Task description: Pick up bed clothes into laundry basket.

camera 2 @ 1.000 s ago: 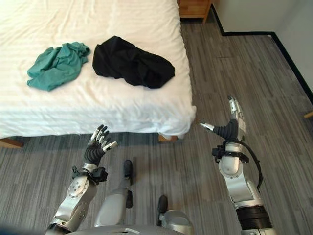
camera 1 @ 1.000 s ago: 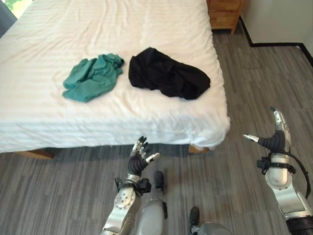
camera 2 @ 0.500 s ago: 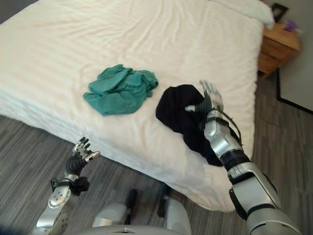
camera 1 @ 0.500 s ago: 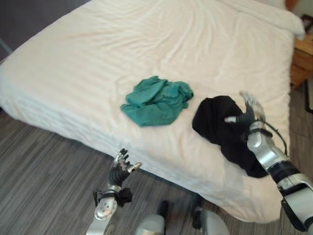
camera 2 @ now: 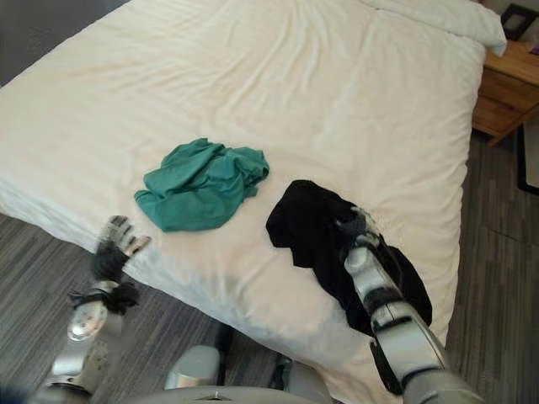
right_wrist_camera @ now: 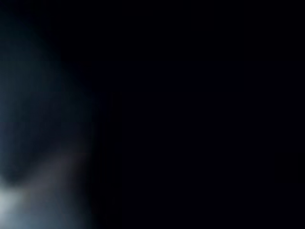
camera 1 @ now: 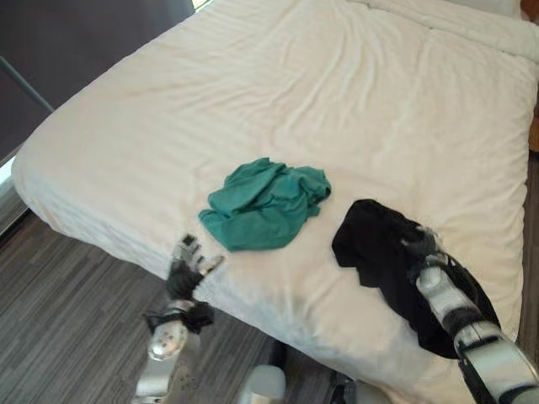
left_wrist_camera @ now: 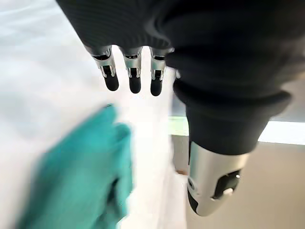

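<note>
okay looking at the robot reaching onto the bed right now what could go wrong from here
The right hand is down on the black garment, its fingers hidden, so it may catch just a fold or pinch the white sheet too. The garment lies near the bed's edge and could slide off. The teal garment is untouched.

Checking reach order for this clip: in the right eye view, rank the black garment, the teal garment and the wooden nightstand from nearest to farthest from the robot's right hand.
1. Black garment: the right hand is down on it, near the bed's front edge.
2. Teal garment: beside the black one, toward the robot's left.
3. Wooden nightstand: past the bed's far right corner.
</note>
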Available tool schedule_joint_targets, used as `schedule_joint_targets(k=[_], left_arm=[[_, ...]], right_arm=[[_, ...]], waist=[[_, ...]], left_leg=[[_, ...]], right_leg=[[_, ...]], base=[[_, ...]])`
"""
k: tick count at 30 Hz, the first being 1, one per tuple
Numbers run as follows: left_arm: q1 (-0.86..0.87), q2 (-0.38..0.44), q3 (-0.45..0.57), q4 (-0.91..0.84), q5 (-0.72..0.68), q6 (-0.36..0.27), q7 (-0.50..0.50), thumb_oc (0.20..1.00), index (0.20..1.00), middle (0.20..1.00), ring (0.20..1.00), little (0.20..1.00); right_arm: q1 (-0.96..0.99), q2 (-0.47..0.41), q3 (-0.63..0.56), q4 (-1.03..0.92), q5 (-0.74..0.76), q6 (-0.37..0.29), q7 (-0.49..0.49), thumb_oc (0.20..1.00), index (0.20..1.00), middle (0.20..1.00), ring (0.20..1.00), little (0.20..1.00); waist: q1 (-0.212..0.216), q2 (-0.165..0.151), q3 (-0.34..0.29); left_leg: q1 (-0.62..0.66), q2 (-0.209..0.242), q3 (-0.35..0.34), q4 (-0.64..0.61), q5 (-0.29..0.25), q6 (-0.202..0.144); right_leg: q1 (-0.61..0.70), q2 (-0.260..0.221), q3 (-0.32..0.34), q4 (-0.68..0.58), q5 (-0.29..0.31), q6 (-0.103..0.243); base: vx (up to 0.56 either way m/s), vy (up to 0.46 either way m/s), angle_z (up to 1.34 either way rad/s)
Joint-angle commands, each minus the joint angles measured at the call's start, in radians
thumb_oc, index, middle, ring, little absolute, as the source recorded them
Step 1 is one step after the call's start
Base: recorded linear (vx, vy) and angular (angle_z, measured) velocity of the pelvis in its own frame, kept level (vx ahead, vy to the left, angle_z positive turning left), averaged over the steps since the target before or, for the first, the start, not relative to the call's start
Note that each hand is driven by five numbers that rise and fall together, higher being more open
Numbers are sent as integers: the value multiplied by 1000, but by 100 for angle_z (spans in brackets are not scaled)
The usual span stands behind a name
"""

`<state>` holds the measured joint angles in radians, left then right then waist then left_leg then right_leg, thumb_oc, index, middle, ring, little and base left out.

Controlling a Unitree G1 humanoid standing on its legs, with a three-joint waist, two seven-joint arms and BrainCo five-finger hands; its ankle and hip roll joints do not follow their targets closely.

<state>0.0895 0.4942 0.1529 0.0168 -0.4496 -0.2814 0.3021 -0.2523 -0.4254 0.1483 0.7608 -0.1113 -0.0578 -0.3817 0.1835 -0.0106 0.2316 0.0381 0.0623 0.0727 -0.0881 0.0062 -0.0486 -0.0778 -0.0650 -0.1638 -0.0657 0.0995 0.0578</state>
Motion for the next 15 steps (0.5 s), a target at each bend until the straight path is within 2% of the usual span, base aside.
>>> schedule_joint_targets(k=[1,5,6,9,11,12,13,15], left_arm=[[-110,51,20,-15,168,-83,85,1000,1000,1000,1000,1000],[-209,79,2,65,239,-35,122,1000,1000,1000,1000,1000],[-215,80,-3,71,240,-37,123,1000,1000,1000,1000,1000],[-317,115,-97,240,343,36,120,1000,1000,1000,1000,1000],[-378,113,-141,376,372,75,121,1000,1000,1000,1000,1000],[-386,114,-145,385,372,72,123,1000,1000,1000,1000,1000],[-460,143,-199,558,453,122,131,1000,1000,1000,1000,1000],[-544,174,-285,786,567,172,133,1000,1000,1000,1000,1000]], right_arm=[[51,-61,-54,150,88,8,26,200,200,200,200,200],[145,-53,-111,232,124,3,40,200,200,200,200,200],[145,-53,-113,233,125,2,41,200,200,200,200,200],[185,-38,-110,437,142,28,71,200,200,200,200,200],[203,-36,-102,488,138,39,82,200,200,200,200,200],[202,-36,-104,489,138,38,82,200,200,200,200,200],[221,-38,-103,531,136,43,88,200,200,200,200,200],[242,-38,-96,569,127,44,92,200,200,200,200,200]], waist=[[-48,-1,-2],[-110,-5,-18],[-107,-5,-17],[-161,-1,-26],[-187,0,-30],[-185,0,-29],[-207,1,-31],[-239,1,-33]], left_leg=[[-23,41,-14,1,-14,-54],[-5,47,9,1,-25,-52],[-4,47,9,1,-25,-52],[12,52,37,1,-33,-52],[16,55,56,1,-35,-53],[16,55,56,1,-36,-53],[19,55,75,1,-36,-55],[20,53,91,1,-35,-57]], right_leg=[[148,-39,-7,-22,-135,71],[151,-39,15,-22,-132,77],[151,-39,15,-22,-133,77],[144,-42,33,-22,-120,87],[139,-43,43,-22,-113,92],[139,-43,44,-22,-113,92],[132,-42,54,-22,-103,97],[123,-39,63,-22,-95,102]], base=[[30,10,-29],[51,23,-26],[0,0,0],[52,56,-19],[16,50,-8],[-5,62,-38],[-9,68,-65],[-10,72,-60]])
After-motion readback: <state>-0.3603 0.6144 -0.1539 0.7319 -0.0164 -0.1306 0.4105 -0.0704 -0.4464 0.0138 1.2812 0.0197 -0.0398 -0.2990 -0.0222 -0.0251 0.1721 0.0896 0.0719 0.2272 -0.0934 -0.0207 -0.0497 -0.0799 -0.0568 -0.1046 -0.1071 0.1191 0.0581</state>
